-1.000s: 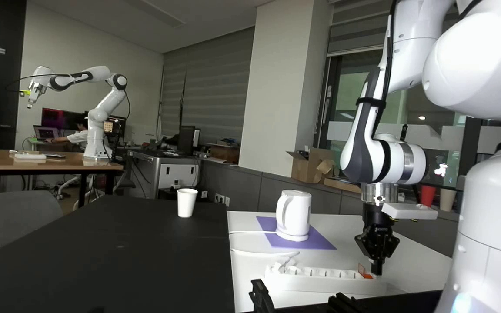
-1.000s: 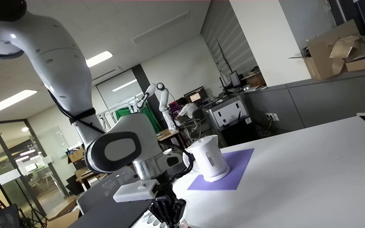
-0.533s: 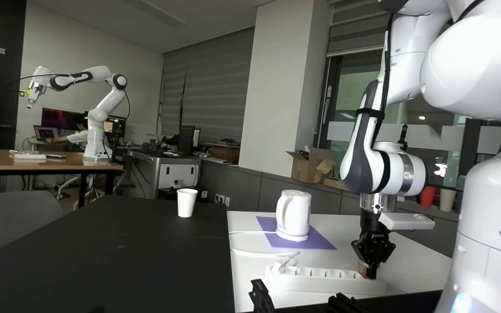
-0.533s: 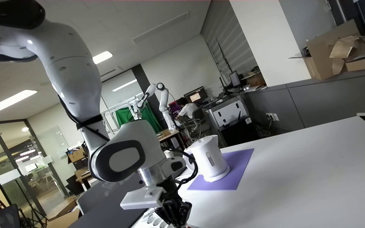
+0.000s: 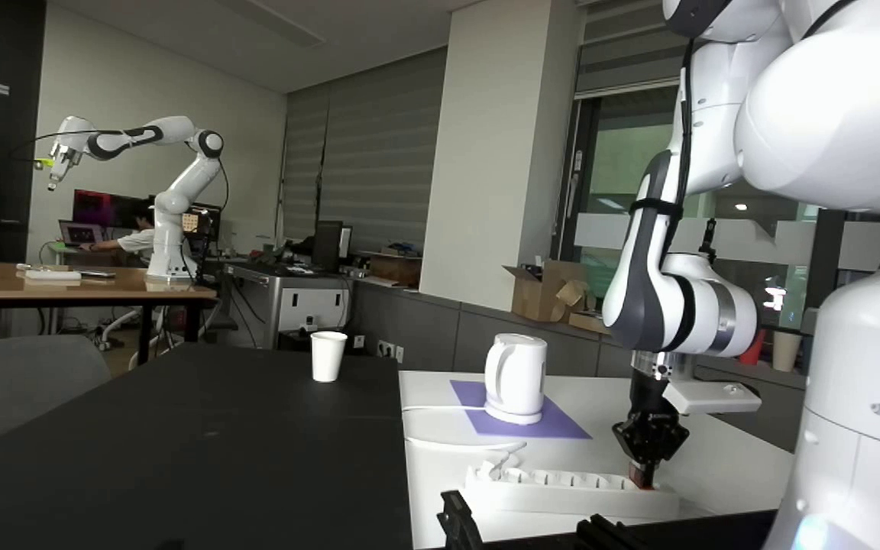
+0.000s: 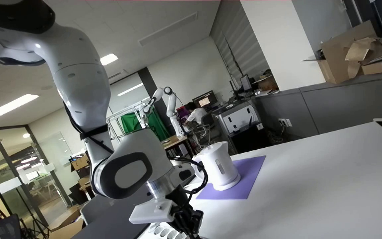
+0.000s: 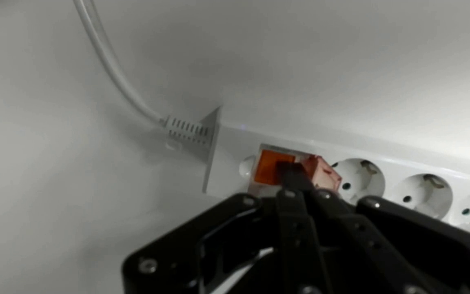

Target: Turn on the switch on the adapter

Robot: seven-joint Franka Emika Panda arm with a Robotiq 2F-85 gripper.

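Observation:
The adapter [image 5: 562,498] is a long white power strip lying on the white table; part of it shows in an exterior view [image 6: 160,230] and its end in the wrist view [image 7: 227,171]. The orange switch [image 7: 267,165] sits at that end. A clear reddish cover [image 7: 327,177] stands raised beside it, also seen in an exterior view [image 5: 633,474]. My gripper [image 7: 294,173] is shut and empty, pointing down, its tips over the switch's side near the cover, hiding part of both. It also shows in both exterior views [image 5: 645,480] [image 6: 192,234]. I cannot tell whether the switch is pressed.
A white jug [image 5: 516,378] stands on a purple mat [image 5: 562,425] behind the strip. A white cable [image 7: 116,77] enters the strip's switch end. A plug [image 5: 495,469] sits at its far end. A paper cup [image 5: 327,356] stands on the black table [image 5: 257,443].
My shut gripper has moved down and along the strip, from beside its end to over the switch and against or near the raised cover. The strip and jug have not visibly moved.

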